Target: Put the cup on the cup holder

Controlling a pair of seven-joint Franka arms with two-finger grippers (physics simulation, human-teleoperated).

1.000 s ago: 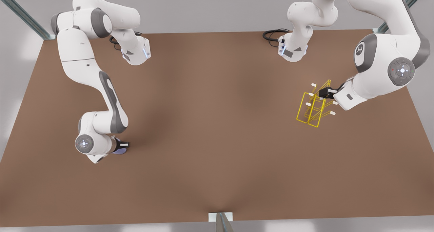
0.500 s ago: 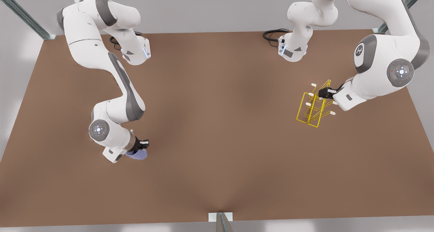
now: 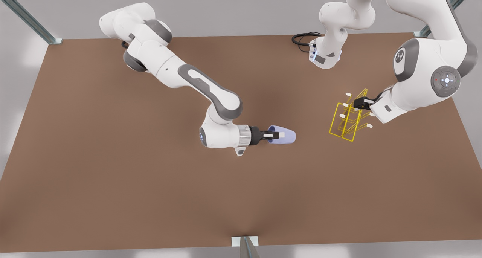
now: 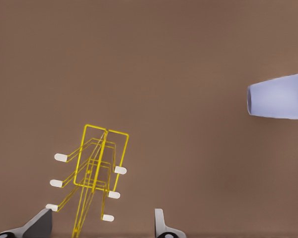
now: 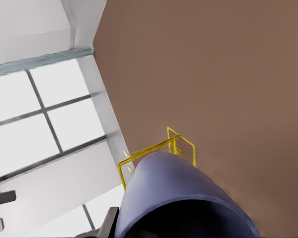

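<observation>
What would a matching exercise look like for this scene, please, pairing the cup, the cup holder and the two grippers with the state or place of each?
Things:
1. cup
2. cup holder
3. left gripper
4. right gripper

States or places:
A. at the top of the wire frame, fingers apart
B. yellow wire frame, toward the front view's right
C. lavender-blue, lying sideways, its base toward the rack
D. shut on the cup, mid-scene

Pairs: 1-C; 2-B; 3-A; 4-D
</observation>
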